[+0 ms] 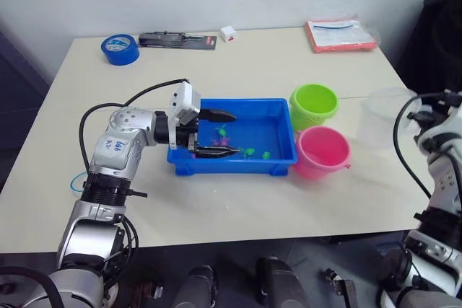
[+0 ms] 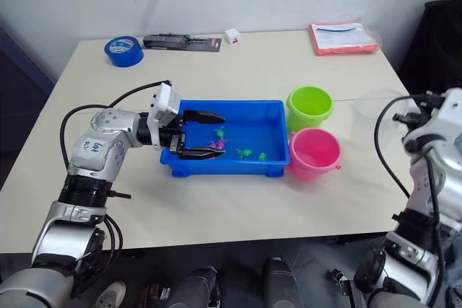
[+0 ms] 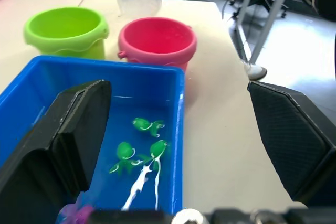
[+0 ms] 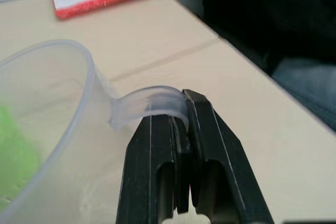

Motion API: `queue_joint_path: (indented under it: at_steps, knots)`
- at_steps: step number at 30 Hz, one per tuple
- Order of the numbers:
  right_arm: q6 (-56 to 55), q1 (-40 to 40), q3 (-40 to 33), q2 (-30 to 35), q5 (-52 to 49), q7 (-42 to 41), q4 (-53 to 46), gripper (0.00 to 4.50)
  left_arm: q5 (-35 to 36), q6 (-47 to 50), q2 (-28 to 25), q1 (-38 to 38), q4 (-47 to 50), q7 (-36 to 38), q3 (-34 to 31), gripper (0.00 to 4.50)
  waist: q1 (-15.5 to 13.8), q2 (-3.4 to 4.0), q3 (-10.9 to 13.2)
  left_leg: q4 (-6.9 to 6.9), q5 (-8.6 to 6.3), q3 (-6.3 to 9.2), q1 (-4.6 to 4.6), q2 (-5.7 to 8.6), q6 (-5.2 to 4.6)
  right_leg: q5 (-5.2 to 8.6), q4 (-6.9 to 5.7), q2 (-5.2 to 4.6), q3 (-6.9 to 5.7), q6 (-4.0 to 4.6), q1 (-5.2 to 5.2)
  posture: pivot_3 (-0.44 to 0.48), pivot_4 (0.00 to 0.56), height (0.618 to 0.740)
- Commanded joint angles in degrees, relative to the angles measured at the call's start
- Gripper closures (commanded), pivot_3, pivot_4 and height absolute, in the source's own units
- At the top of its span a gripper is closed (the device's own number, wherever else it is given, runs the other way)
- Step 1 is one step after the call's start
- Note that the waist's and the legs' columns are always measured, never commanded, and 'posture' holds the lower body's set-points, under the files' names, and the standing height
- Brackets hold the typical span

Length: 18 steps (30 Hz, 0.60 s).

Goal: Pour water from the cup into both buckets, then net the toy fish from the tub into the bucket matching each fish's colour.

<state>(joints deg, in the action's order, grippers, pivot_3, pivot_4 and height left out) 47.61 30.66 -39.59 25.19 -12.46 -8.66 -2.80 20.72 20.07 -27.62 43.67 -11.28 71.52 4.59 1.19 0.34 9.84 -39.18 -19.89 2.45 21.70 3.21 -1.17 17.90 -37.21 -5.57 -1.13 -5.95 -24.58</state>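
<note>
The blue tub [image 1: 232, 166] sits mid-table holding water and several toy fish: green ones [image 3: 148, 125] near its right end and a pink one [image 1: 220, 139] by my fingers. My left gripper [image 1: 219, 133] is open at the tub's left end. Both fingers are held higher than the tub. The lime green bucket [image 1: 314, 104] and the pink bucket [image 1: 322, 151] stand just right of the tub. The clear cup [image 1: 386, 117] is further right, upright, with my right gripper [image 4: 181, 129] shut on its handle.
Along the far edge lie a blue tape roll [image 1: 120, 49], a black package [image 1: 177, 40], a small white cube [image 1: 228, 33] and a red packet [image 1: 341, 35]. A thin light-blue arc [image 1: 73, 182] shows beside my left forearm. The cup is near the table's right edge.
</note>
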Motion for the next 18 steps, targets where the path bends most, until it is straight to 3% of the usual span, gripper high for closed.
queue_joint_path:
  at_steps: [1, 6, 18]
  knots:
    - [3.73, -4.15, -3.34, -4.95, -5.22, 2.91, -10.63, 3.77, 1.82, -0.77, 0.25, -0.09, 2.48, 3.14, 1.05, 0.00, 0.29, 0.04, -0.02, 0.00, 0.00, -0.04, -0.03, 0.00, 0.00, 0.00, -0.04, 0.00, 0.06, 0.00, -0.01, 0.000, 0.150, 0.737]
    - [1.88, -5.71, -3.51, -9.72, -6.64, 6.12, -11.06, 3.77, 1.62, -0.75, 0.62, 0.22, 2.19, 3.53, 1.71, 0.00, 0.39, 0.04, -0.03, 0.09, 0.00, 0.02, -0.22, -0.01, 0.01, 0.00, -0.22, 0.04, 0.16, 0.00, -0.02, 0.000, 0.150, 0.737]
    - [-8.62, -6.05, 1.66, -8.89, -2.52, 9.28, 1.36, 3.77, 1.20, 0.23, -1.23, 0.21, 3.15, 2.46, 1.49, 0.00, 0.41, 0.07, -0.04, 0.09, 0.00, 0.04, -0.24, 0.08, 0.01, 0.00, -0.24, 0.05, 0.25, 0.00, -0.03, 0.000, 0.150, 0.737]
